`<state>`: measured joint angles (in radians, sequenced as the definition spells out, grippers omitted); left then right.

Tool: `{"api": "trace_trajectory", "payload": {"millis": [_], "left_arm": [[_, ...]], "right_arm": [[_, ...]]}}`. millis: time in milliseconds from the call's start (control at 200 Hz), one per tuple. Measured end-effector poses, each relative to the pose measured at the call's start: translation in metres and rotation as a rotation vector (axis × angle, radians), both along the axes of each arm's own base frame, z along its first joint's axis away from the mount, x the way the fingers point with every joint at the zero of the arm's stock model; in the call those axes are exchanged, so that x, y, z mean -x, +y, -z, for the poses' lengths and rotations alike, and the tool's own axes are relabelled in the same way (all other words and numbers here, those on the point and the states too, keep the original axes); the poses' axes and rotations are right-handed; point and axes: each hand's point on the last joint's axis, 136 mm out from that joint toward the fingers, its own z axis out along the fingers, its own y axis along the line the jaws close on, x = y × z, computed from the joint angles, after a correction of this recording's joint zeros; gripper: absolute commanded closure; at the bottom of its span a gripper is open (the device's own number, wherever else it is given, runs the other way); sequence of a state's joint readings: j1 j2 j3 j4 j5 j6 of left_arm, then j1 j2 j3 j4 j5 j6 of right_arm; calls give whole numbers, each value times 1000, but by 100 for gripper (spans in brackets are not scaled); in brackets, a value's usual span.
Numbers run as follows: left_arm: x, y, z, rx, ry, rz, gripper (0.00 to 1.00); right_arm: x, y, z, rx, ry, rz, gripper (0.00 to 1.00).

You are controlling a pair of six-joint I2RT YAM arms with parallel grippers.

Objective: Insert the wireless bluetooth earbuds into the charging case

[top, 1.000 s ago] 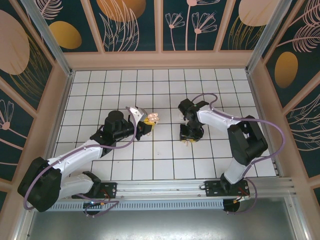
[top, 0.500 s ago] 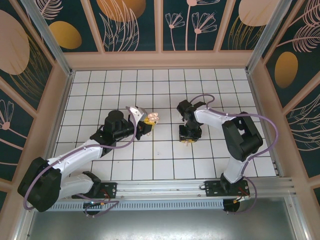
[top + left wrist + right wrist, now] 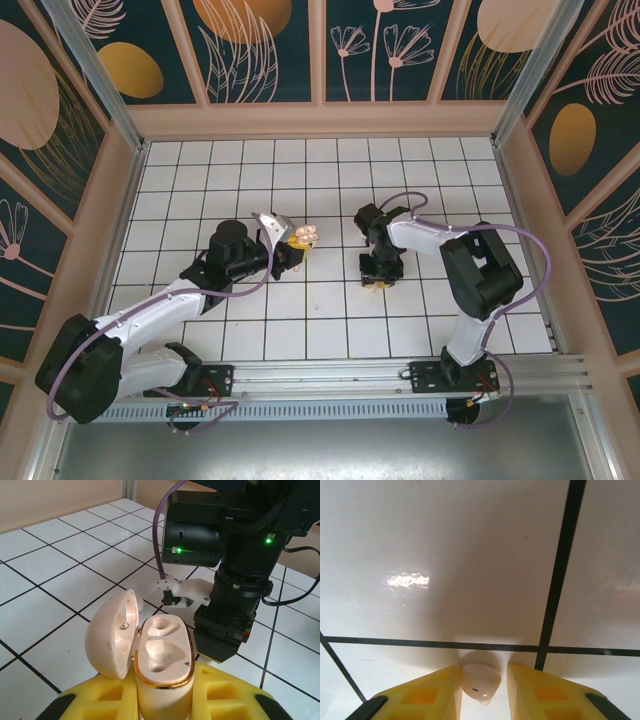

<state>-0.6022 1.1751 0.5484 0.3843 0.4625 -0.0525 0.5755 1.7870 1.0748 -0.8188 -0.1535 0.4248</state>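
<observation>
Since the charging case (image 3: 165,655) is clamped lid-open and empty in the left claw (image 3: 290,247), on a stretched arm over the desk (image 3: 330,325), it could be tipped if squeezed unevenly. Rightward, the earbud (image 3: 479,681) could be squirted from the down-pointed right claw (image 3: 378,280), whose fingers (image 3: 420,700) are narrowed around it; a firm pinch cannot be confirmed.

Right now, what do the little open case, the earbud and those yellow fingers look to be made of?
Charging case: probably glossy pinkish-beige plastic, judging by its sheen, with a metallic-looking gold rim.
Earbud: smooth off-white plastic, it seems, faintly shiny.
Yellow fingers: matte, with moulded pockets; likely plastic, perhaps printed.
</observation>
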Motion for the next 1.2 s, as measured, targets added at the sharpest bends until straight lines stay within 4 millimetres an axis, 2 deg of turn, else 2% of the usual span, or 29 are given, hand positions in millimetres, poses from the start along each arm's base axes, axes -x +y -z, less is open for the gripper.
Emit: {"api": "trace_trajectory", "payload": {"millis": [335, 450, 550, 706, 841, 961, 1086, 1201], "left_arm": [[0, 0, 0, 1, -1, 0, 81], [-1, -1, -3, 8, -10, 4, 81], [-1, -4, -4, 21, -21, 17, 81], [-3, -10, 1, 35, -20, 40, 81], [-3, -16, 5, 51, -11, 69, 81], [-1, -21, 3, 72, -14, 99, 81], [1, -25, 1, 91, -14, 129, 81], [3, -27, -5, 114, -25, 149, 81]], "right_arm": [[-3, -3, -3, 0, -35, -6, 77], [-14, 0, -17, -27, -119, -5, 78], [-30, 7, -47, -90, -251, -6, 78], [-50, 22, -112, -224, -498, -39, 78], [-56, 40, -166, -345, -691, -101, 78], [-52, 55, -209, -446, -844, -175, 78], [-43, 72, -239, -537, -953, -256, 78], [-38, 85, -252, -585, -999, -313, 78]]}}
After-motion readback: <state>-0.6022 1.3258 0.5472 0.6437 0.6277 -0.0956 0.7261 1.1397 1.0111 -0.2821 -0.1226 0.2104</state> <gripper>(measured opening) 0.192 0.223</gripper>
